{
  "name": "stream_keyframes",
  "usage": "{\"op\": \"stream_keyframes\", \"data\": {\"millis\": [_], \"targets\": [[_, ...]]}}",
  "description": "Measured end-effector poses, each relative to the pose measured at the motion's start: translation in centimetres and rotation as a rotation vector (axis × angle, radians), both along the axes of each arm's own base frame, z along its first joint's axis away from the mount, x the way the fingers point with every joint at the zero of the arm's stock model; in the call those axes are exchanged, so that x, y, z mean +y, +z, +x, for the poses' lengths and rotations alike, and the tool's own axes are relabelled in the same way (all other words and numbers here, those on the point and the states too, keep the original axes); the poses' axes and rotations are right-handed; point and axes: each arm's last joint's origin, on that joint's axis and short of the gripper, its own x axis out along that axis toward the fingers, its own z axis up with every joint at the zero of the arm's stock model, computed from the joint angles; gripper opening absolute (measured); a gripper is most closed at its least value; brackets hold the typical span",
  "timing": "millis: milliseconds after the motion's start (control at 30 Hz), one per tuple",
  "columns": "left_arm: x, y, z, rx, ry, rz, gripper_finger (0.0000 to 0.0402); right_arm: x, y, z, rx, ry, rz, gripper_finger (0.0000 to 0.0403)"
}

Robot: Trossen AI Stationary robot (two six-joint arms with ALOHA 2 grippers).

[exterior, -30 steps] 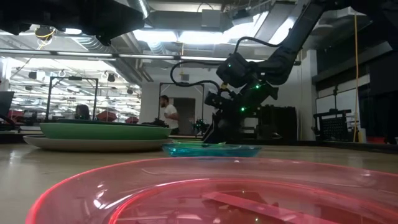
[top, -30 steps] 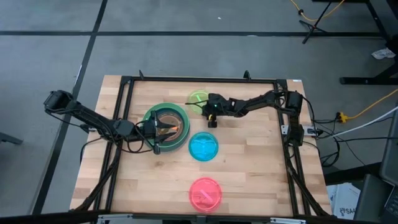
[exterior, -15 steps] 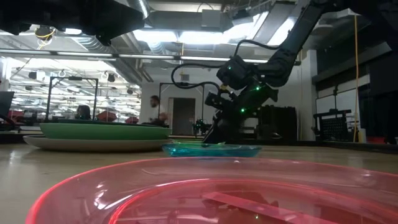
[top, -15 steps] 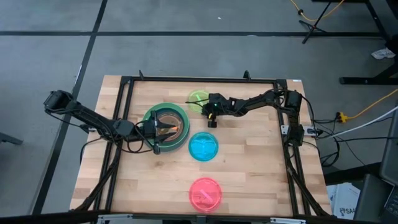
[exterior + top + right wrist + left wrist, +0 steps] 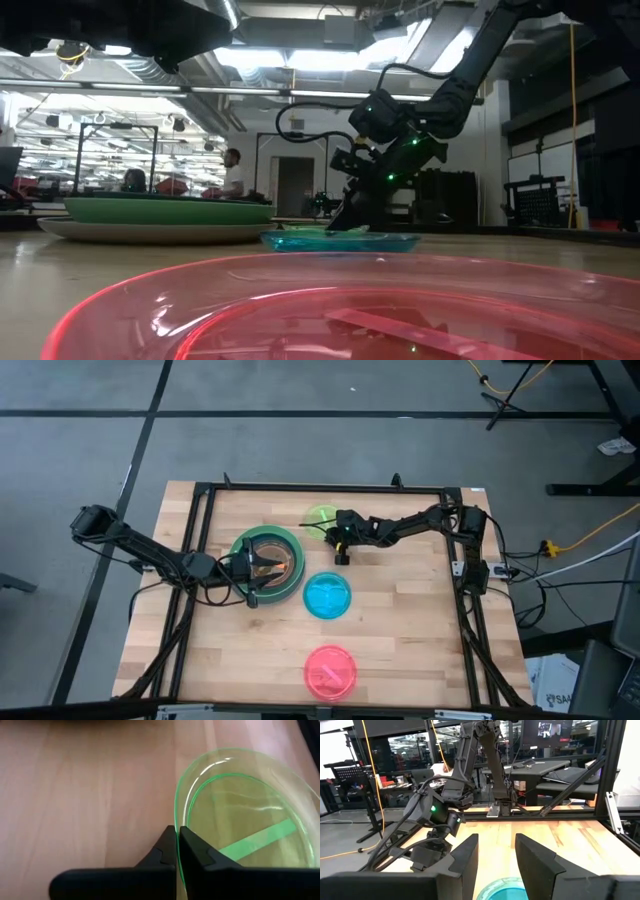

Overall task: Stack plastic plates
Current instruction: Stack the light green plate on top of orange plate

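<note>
The lime plate lies on the wood at the table's far middle, with my right gripper shut on its rim. A stack of a dark green plate with brown and orange ones inside it sits left of centre. My left gripper hovers open over the stack; its fingers hold nothing. The blue plate lies flat at the centre. The pink plate lies near the front edge. The low view shows the stack, the blue plate and the pink plate. My right gripper pinches the lime plate's rim on the side toward the table's right and near edges. One finger is over the plate's inside and the other is outside it. The fingers slant down from the table's right. The plate rests on the table.
A black frame runs along the table's edges. Bare wood lies right of the blue and pink plates. A person shows in the room far behind the table.
My right gripper has shut on the lime plate's rim without shifting across the table. The plates lie where they were. The person in the room behind has walked to the left.
</note>
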Motion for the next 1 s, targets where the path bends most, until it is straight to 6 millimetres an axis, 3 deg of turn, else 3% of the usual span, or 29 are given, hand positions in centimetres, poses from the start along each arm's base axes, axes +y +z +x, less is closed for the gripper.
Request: {"op": "stream_keyframes", "data": {"millis": [300,700,1000], "targets": [[-0.1,0.0,0.0,-0.001,-0.017,-0.003,0.0124,1.9,2.4,0.2,-0.014,0.037,-0.057,0.0],[-0.1,0.2,0.0,-0.019,-0.018,-0.004,0.0124,6.3,4.0,1.4,-0.084,0.14,-0.125,0.0],[-0.4,0.6,-0.1,-0.046,-0.03,0.018,0.0124,8.3,6.8,1.4,-0.173,0.196,-0.174,0.0]]}}
